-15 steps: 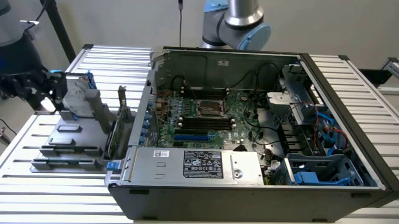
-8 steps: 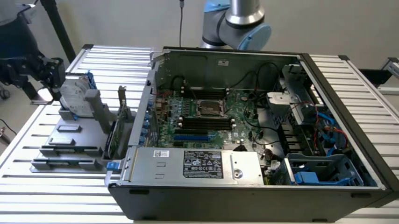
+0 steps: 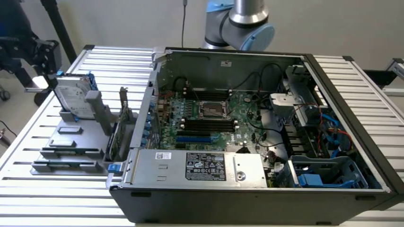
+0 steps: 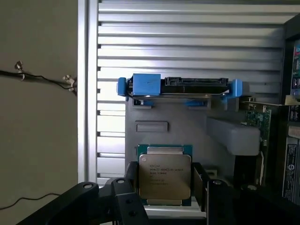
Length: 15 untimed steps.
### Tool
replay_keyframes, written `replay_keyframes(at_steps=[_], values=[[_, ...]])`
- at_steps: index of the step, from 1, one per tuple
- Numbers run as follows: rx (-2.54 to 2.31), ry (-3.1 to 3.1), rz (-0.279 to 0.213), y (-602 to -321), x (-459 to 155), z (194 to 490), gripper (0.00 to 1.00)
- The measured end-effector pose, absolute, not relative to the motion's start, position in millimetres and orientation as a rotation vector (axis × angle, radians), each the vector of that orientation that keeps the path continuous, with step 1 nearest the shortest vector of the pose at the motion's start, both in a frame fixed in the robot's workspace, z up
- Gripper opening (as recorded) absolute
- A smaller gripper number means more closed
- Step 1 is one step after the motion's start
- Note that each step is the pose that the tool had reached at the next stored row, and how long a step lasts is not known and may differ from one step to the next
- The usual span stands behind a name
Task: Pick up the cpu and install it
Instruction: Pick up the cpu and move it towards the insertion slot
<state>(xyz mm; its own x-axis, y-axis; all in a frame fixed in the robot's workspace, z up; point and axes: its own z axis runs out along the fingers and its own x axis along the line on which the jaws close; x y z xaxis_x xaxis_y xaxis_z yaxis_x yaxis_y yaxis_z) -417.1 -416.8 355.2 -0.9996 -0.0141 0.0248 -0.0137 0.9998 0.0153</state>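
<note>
1. A slatted aluminium table (image 3: 25, 189) carries everything. A pale wall stands behind it.
2. At the exterior view's left, a grey plastic holder (image 3: 94, 124) sits on the table. A rectangular silver hard drive with blue side rails (image 3: 71, 97) stands on edge at the holder's far end.
3. The small square cpu with a shiny silver-grey metal top and green border (image 4: 165, 176) is held flat above that holder by the gripper. A shallow rectangular recess (image 4: 152, 126) shows between it and the hard drive in the wrist view.
4. In the wrist view the black gripper (image 4: 165, 183) is closed on the cpu, its fingers (image 4: 132, 185) standing apart with the cpu seen in the gap. They touch it on both sides.
5. A green circuit card (image 3: 122, 135) stands upright at the holder's right edge, just beside the case.
6. Further right lies an open black computer case (image 3: 356, 113). Its green motherboard (image 3: 243, 120) bears a metal-framed square socket (image 3: 213, 109), with black memory sticks (image 3: 208, 125) beside the socket. A grey power supply box (image 3: 196, 165) lies along the near wall.
7. A grey-and-blue robot arm (image 3: 243, 21) rises behind the case.
</note>
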Motion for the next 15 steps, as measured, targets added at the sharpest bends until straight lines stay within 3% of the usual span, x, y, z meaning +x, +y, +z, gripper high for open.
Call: replay_keyframes(at_steps=[15], values=[[0.026, -3.113, -0.024, -415, -376, 404, 0.55]])
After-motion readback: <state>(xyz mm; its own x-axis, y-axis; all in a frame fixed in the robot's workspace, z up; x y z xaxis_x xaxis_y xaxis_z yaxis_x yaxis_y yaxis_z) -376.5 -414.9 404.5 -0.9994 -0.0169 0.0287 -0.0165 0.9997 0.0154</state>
